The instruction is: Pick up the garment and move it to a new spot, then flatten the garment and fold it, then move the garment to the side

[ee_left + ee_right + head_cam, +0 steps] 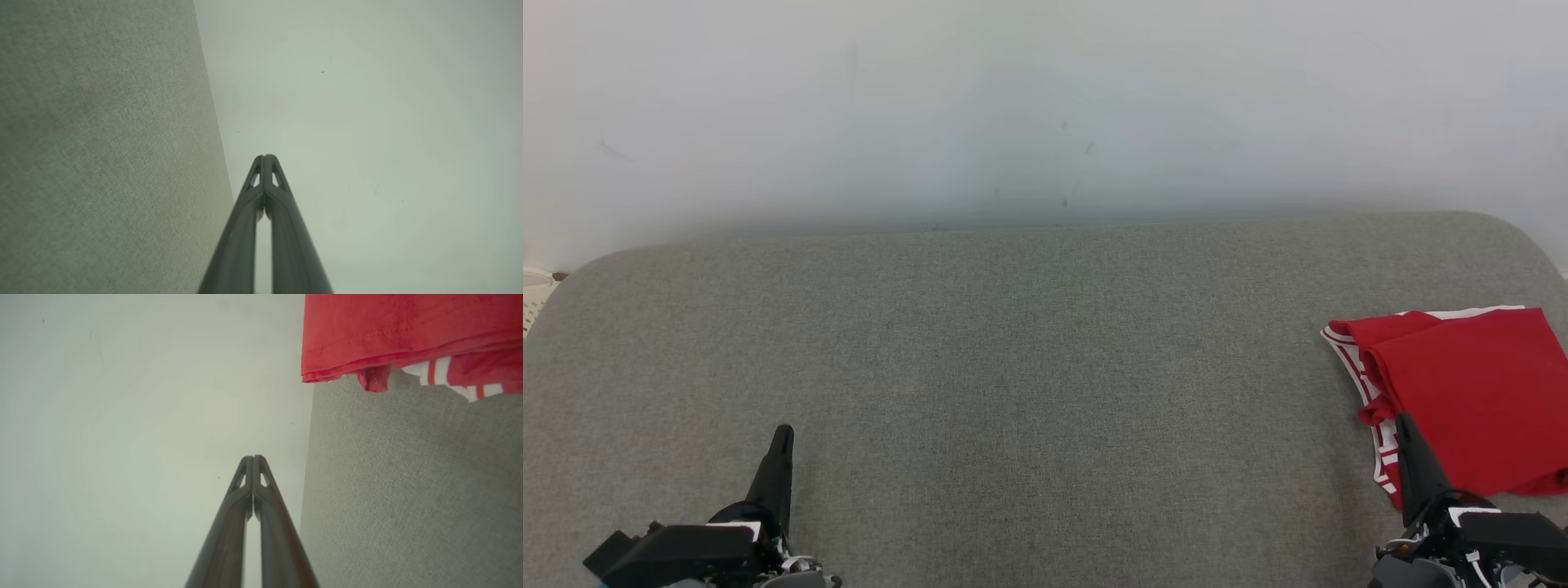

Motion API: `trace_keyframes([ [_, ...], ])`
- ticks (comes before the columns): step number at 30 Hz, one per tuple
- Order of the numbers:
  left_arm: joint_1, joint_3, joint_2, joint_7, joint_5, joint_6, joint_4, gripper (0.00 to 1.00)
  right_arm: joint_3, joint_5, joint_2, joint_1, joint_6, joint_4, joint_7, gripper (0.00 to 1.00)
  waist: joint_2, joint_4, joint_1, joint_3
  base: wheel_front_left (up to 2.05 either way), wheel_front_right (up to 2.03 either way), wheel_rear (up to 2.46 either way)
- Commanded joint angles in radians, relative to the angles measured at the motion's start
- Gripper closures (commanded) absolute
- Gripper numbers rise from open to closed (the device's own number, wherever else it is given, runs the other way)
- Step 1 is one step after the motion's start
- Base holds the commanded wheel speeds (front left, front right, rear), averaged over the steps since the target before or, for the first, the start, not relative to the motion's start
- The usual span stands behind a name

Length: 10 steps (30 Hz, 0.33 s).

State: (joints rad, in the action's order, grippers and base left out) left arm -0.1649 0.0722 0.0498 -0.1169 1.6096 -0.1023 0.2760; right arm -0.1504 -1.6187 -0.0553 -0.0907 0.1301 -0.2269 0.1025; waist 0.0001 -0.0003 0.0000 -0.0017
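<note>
A red garment (1470, 392) with white-striped trim lies folded at the right edge of the grey fabric surface (1045, 359). In the right wrist view the garment (392, 330) sits at the top right. My right gripper (1403, 423) is shut and empty, its tip just in front of the garment's near left corner; the same gripper (253, 457) shows its fingers pressed together. My left gripper (783, 431) stands shut and empty at the lower left, far from the garment, and in its own view the left gripper (265, 156) points past the surface's edge toward the wall.
A pale wall (1045, 106) rises behind the grey surface, whose back corners are rounded. A white slatted object (533, 298) peeks in at the far left edge. Wide bare fabric lies between the two grippers.
</note>
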Motion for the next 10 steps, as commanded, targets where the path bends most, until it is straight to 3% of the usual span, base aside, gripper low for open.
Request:
trace_keyframes([
  [1, -0.011, 0.003, -0.002, -0.003, 0.006, 0.002, -0.004, 1.0, 0.0, -0.002, -0.006, -0.005, 0.001, 0.0, 0.002, 1.0, -0.0001, 0.0, 0.0, 0.0, 0.0, 0.0, 0.0],
  [10, -0.01, 0.003, -0.002, -0.003, 0.006, 0.002, -0.004, 1.0, 0.002, -0.004, -0.008, -0.005, 0.001, 0.0, 0.001, 1.0, -0.0001, 0.0, 0.0, 0.0, 0.0, 0.0, 0.0],
])
